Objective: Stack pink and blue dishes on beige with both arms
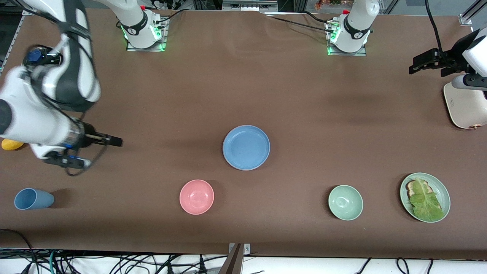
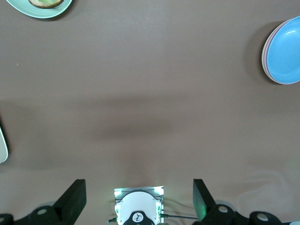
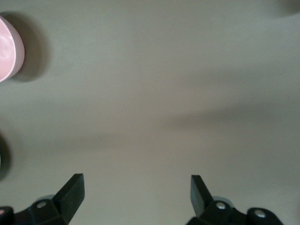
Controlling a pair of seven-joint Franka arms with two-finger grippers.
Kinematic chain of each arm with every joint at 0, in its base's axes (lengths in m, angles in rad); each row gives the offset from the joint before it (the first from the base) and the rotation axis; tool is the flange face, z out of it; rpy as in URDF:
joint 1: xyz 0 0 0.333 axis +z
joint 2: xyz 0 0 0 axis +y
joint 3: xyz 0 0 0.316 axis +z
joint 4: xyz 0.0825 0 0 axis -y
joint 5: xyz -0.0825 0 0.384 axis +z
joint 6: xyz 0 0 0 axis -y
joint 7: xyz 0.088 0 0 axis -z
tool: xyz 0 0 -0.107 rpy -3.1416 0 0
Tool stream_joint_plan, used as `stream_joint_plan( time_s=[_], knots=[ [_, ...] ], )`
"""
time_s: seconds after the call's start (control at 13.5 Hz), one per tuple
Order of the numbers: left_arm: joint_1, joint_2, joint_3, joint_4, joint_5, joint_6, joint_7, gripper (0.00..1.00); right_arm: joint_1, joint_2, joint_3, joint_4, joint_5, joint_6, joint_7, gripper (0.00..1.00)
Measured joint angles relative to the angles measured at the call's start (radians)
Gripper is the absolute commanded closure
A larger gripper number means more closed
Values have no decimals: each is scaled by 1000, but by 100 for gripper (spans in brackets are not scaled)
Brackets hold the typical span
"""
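The blue plate (image 1: pixel 246 147) sits near the middle of the tabletop (image 1: pixel 243 87) and tops a stack: in the left wrist view a thin pink rim (image 2: pixel 265 58) shows just under its edge, and whether a beige plate lies lower in that stack cannot be told. Taking this stack as the landmark, the pink bowl (image 1: pixel 196 196) lies nearer the front camera and slightly toward the right arm's end, the green bowl (image 1: pixel 345 202) nearer the camera toward the left arm's end, and the green plate with lettuce (image 1: pixel 425 196) farther along toward that end. The blue cup (image 1: pixel 33 199) lies on its side well apart at the right arm's end. The right end effector (image 1: pixel 89 152) hangs above bare tabletop over that end with fingers spread wide, holding nothing. The left end effector (image 1: pixel 426 62) hangs at the left arm's end, above bare tabletop beside a cream appliance (image 1: pixel 466 106), also wide and empty.
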Motion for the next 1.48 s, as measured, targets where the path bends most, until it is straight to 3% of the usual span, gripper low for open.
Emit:
stream_joint_plan(
  time_s=[0.15, 0.37, 0.52, 0.81, 1.11, 1.48],
  knots=[
    [0, 0, 0, 0, 0, 0, 0, 0, -1, -34, -58, 29, -10, -41, -72, 0],
    [0, 0, 0, 0, 0, 0, 0, 0, -19, -61, -61, 84, -56, -53, -81, 0],
    [0, 0, 0, 0, 0, 0, 0, 0, -117, -109, 29, 92, -75, -60, -81, 0],
    [0, 0, 0, 0, 0, 0, 0, 0, -335, -248, 292, 11, -231, -112, -83, 0],
    [0, 0, 0, 0, 0, 0, 0, 0, -394, -323, 351, -125, -264, -107, -83, 0],
    [0, 0, 0, 0, 0, 0, 0, 0, -459, -332, 412, -143, -275, -86, -83, 0]
  ],
)
